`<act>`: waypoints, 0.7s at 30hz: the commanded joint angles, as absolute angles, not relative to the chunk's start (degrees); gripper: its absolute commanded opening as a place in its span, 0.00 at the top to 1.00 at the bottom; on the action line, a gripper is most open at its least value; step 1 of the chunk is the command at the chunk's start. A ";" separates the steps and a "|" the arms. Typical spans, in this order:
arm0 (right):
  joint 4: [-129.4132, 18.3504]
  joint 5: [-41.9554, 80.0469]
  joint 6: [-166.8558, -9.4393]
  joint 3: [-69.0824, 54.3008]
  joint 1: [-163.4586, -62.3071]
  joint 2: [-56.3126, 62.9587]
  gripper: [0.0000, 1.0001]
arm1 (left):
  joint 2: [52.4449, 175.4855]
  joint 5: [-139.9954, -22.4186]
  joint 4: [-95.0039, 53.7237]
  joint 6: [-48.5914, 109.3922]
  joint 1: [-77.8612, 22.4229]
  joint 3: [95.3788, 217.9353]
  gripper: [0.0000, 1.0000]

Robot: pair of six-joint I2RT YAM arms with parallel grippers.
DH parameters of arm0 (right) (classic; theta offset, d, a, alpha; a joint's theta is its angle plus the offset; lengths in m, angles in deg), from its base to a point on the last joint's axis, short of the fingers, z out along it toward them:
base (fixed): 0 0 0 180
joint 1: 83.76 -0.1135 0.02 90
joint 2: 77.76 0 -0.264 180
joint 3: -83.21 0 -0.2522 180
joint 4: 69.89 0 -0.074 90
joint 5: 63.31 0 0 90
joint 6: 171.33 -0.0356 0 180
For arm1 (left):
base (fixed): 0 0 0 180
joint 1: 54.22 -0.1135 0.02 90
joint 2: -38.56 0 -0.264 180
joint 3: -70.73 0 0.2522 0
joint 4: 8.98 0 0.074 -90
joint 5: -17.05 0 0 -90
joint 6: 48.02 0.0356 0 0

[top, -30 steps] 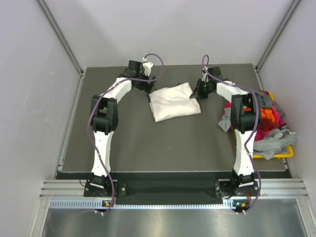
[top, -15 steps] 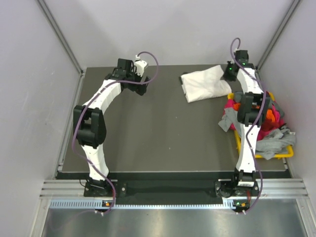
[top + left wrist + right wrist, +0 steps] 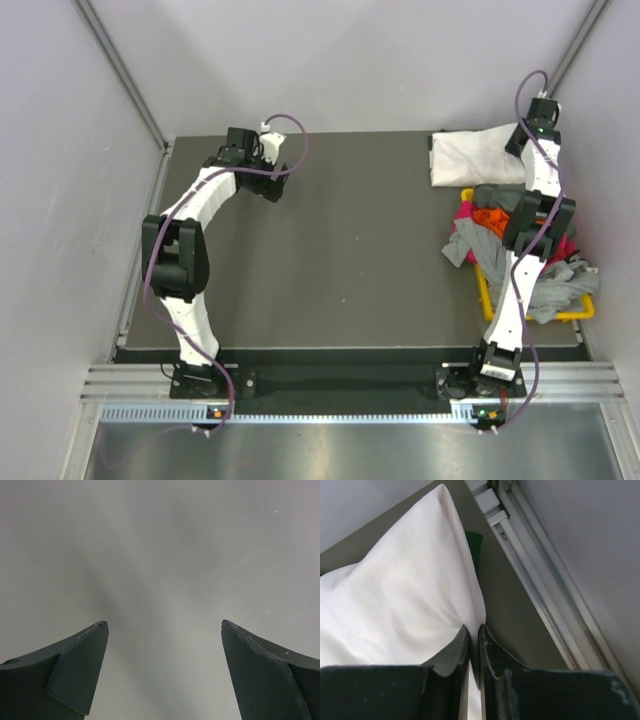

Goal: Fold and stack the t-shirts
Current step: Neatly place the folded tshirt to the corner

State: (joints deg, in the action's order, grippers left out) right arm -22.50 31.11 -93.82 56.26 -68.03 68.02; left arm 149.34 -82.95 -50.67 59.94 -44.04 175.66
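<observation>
A folded white t-shirt (image 3: 473, 155) lies at the far right corner of the dark table (image 3: 330, 260). My right gripper (image 3: 522, 140) is shut on its right edge; in the right wrist view (image 3: 474, 628) the jaws pinch the white cloth (image 3: 405, 600), with a dark green bit (image 3: 474, 545) showing under it. My left gripper (image 3: 268, 172) is open and empty over bare table at the far left; in the left wrist view (image 3: 164, 625) only grey surface lies between the fingers. A heap of grey, orange, red and pink t-shirts (image 3: 520, 240) sits at the right.
The heap fills a yellow plastic bin (image 3: 580, 312) at the table's right edge, just near of the folded shirt. Grey walls close the back and sides. A metal rail (image 3: 540, 575) runs along the table's edge right beside my right gripper.
My right gripper has dragged the folded white t-shirt from the table's far middle to the far right corner. My left gripper has drawn back to the left.
</observation>
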 commanded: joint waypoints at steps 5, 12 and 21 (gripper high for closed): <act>-29.84 35.83 -89.16 59.18 -65.39 70.60 0.99 | 144.73 -82.18 -51.13 60.44 -44.29 175.36 0.01; -33.19 39.60 -83.19 59.53 -65.65 68.50 0.36 | 144.47 -81.65 -52.45 60.26 -44.37 176.16 0.01; -32.57 34.52 -78.00 46.81 -69.68 53.04 0.27 | 141.84 -82.79 -55.09 60.70 -44.37 175.72 0.01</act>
